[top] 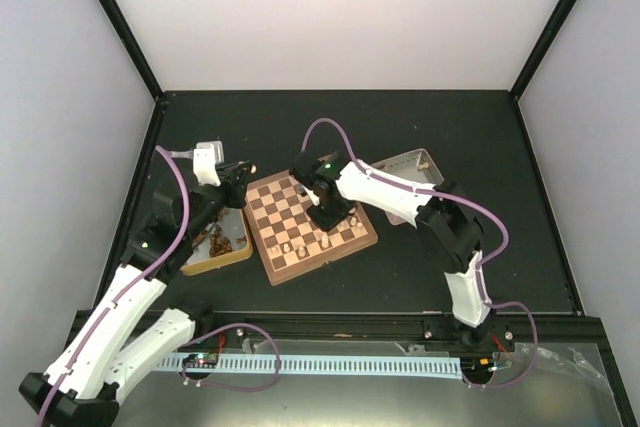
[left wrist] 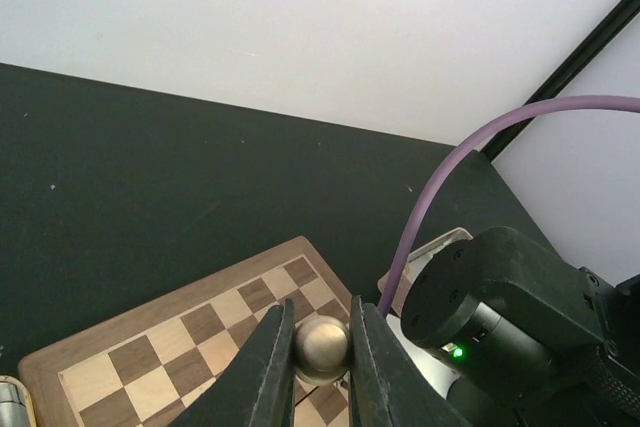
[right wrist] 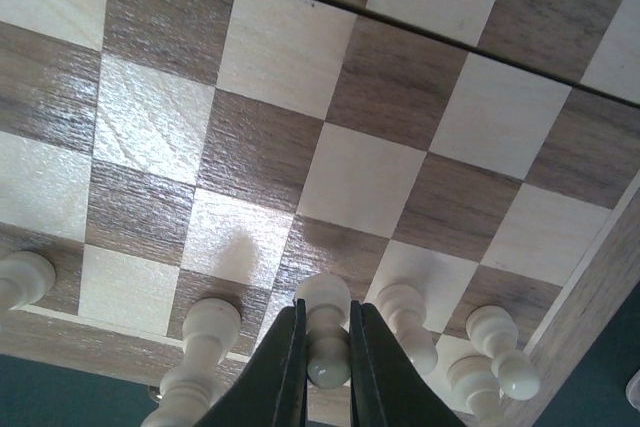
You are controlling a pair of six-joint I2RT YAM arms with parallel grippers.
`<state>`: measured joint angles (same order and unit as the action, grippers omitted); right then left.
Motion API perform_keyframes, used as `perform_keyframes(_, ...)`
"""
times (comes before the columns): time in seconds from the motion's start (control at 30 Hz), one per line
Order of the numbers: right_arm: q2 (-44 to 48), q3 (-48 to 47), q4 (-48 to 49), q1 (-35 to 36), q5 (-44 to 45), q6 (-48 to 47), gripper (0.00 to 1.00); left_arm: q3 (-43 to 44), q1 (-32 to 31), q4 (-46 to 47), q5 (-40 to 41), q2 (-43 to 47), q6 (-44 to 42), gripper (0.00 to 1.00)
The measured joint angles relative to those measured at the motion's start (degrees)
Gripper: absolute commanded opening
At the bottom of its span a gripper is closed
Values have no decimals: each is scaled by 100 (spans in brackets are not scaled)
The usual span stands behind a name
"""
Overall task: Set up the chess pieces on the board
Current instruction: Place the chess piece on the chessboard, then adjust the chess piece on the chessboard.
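The board [top: 300,209] lies in the middle of the table, and several cream chess pieces [top: 304,245] stand along its near edge. My right gripper [top: 327,219] is low over that near right part. In the right wrist view it [right wrist: 327,322] is shut on a cream pawn [right wrist: 323,293], with other chess pieces [right wrist: 208,332] standing on either side. My left gripper [top: 243,169] hovers beyond the board's far left corner. It [left wrist: 321,319] is shut on a pale chess piece [left wrist: 322,349] whose round base faces the camera, above the board [left wrist: 190,342].
A gold tray [top: 232,255] with dark pieces sits left of the board, under my left arm. A metal tray [top: 412,163] lies behind the right arm. The right arm's black housing [left wrist: 500,317] and purple cable [left wrist: 440,187] are close to my left gripper.
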<state>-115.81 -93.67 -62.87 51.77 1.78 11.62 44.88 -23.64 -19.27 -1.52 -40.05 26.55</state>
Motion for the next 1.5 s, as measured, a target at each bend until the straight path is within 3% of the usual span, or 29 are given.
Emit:
perform_keyframes(0.97, -208, -129, -44, 39, -42, -33, 29, 0, 0, -2, 28, -9, -46, 2)
perform_keyframes(1.5, 704, 466, 452, 184, -715, 107, 27, 0, 0, -2, 28, -7, -42, 2)
